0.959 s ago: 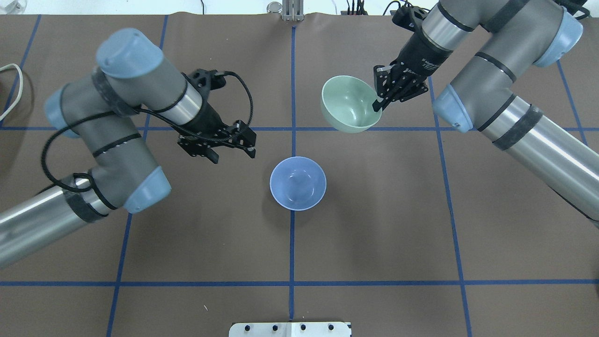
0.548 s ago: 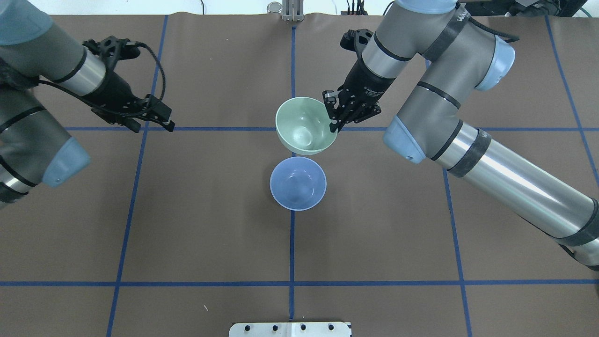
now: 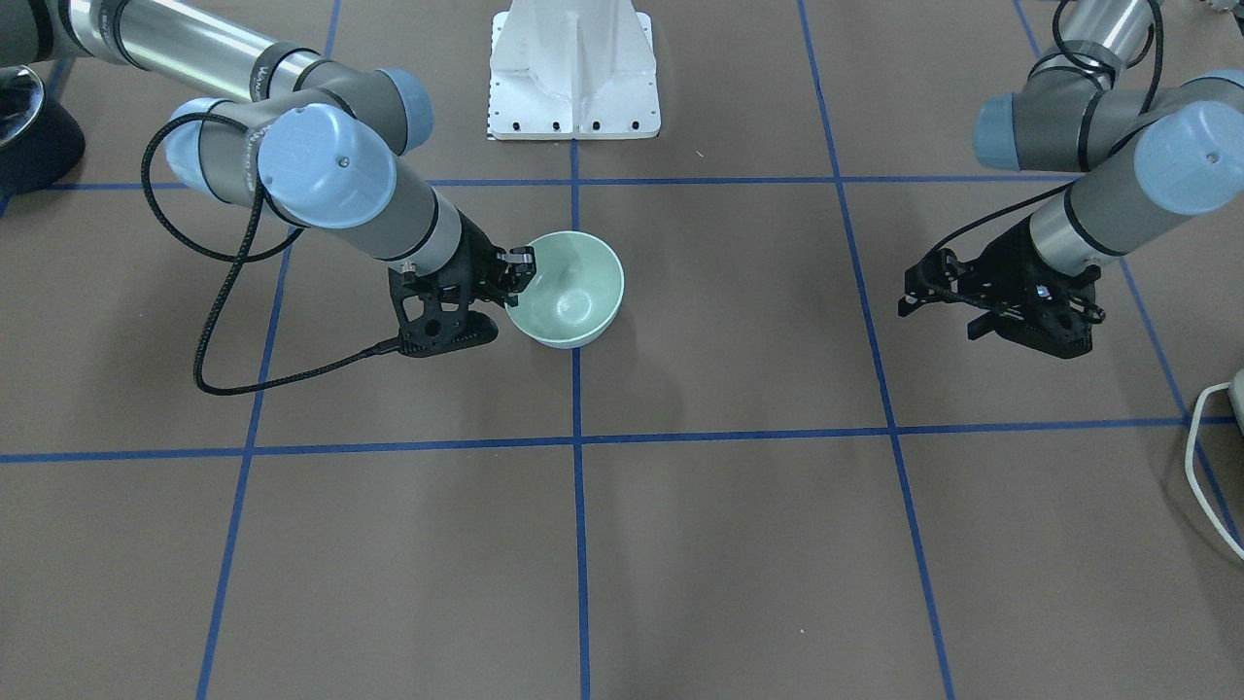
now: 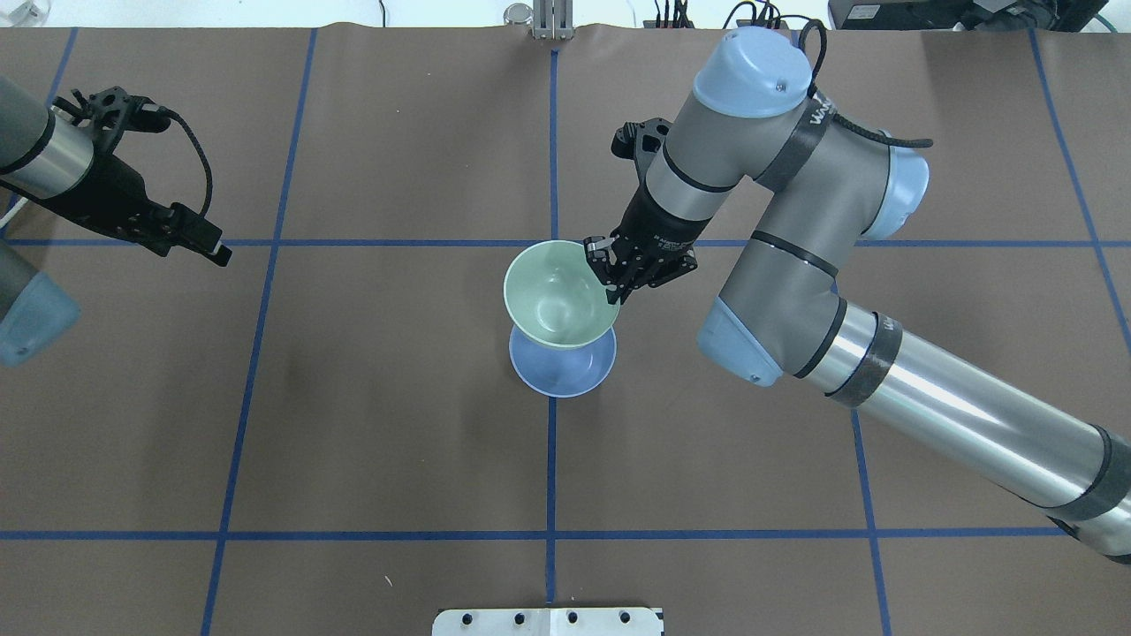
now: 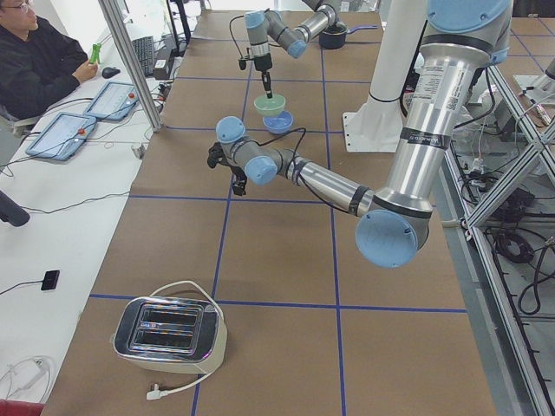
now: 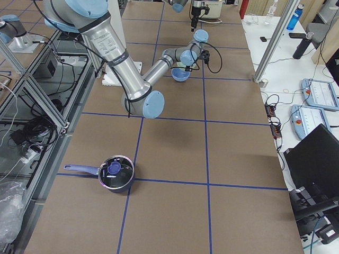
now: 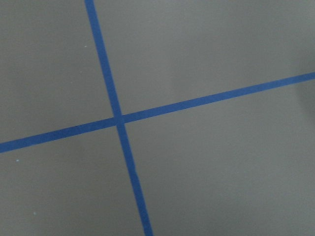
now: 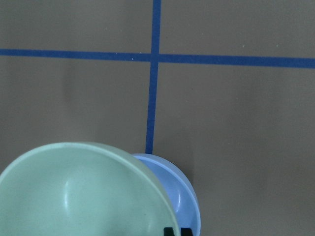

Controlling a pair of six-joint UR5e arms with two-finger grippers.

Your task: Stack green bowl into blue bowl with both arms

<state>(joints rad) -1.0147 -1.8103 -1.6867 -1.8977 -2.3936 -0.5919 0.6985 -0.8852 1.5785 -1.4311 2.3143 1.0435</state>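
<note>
Centre of table (image 4: 353,424): blue bowl (image 4: 565,378), upright on a blue tape line (image 4: 550,459), largely covered from overhead.
Green bowl (image 4: 557,296): lifted and tilted, over the blue bowl and offset toward the far edge; whether the two bowls touch cannot be told.
Right gripper (image 4: 613,296): fingers pinched on the green bowl's rim.
Left gripper (image 4: 194,250): fingers spread, holding nothing; well apart from both bowls, on the table's left.
Table ends: toaster (image 5: 169,334); dark pot (image 6: 115,172) with handle.
</note>
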